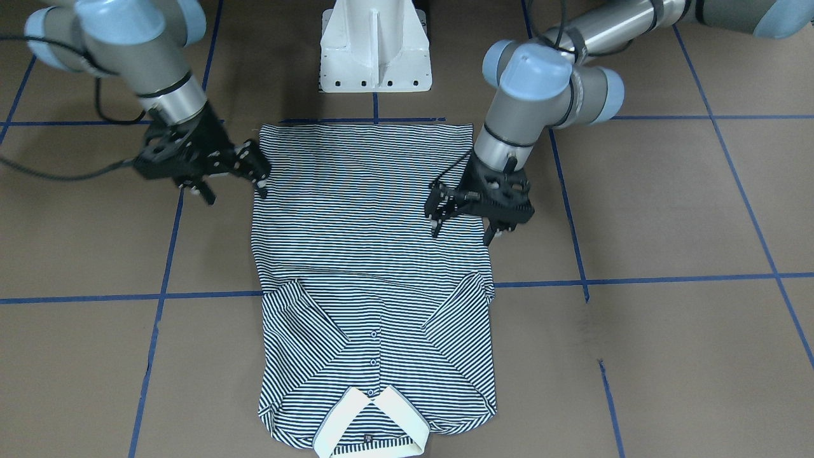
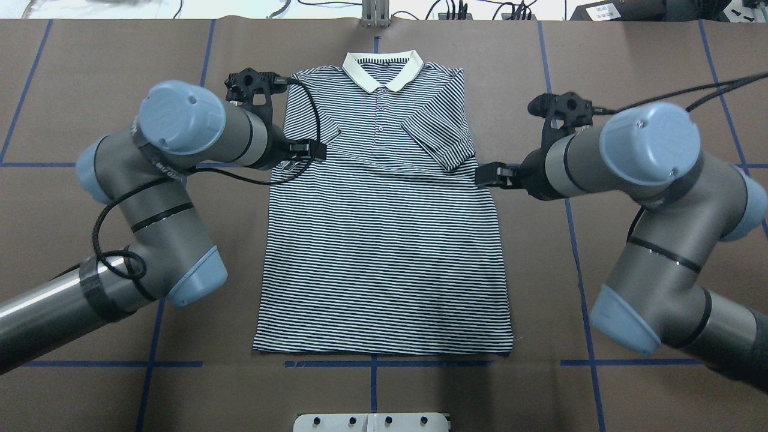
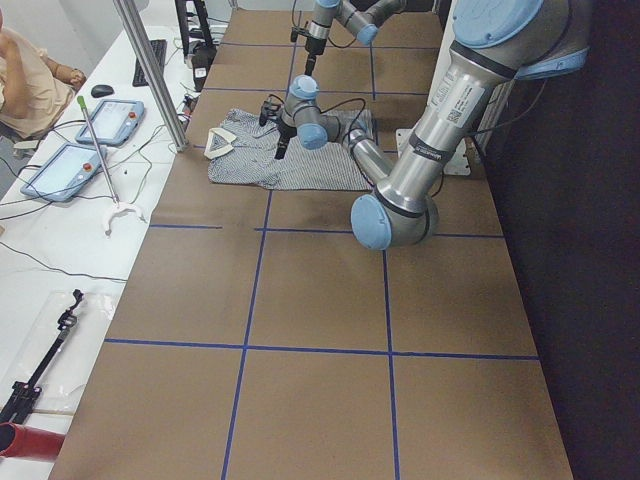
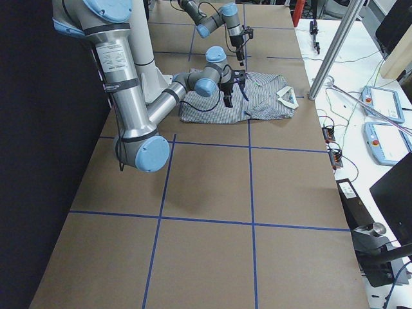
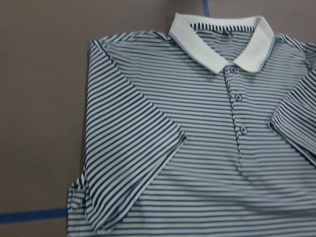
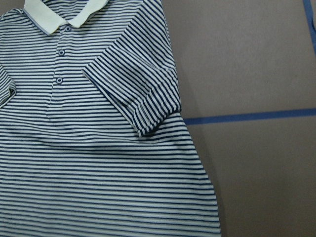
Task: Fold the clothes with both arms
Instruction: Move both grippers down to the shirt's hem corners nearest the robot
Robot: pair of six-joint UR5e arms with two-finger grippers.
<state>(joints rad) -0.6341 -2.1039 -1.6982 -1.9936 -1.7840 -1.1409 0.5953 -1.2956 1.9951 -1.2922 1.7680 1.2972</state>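
Striped navy-and-white polo shirt [image 2: 384, 240] lies flat, front up, mid table [image 2: 600, 66]. Cream collar [image 2: 383, 67] is at the far side from the robot, hem twd the white base [image 1: 375, 57]. Both sleeves [image 2: 438, 137] are folded in over the chest. Over its left edge is the left gripper [image 1: 462, 234], jaws spread, nothing btwn. At the opposite edge is the right gripper [image 1: 234, 191], jaws apart too, one finger at the fabric edge; can't tell if touching. Blue tape lines [image 2: 372, 363] cross the brown top.
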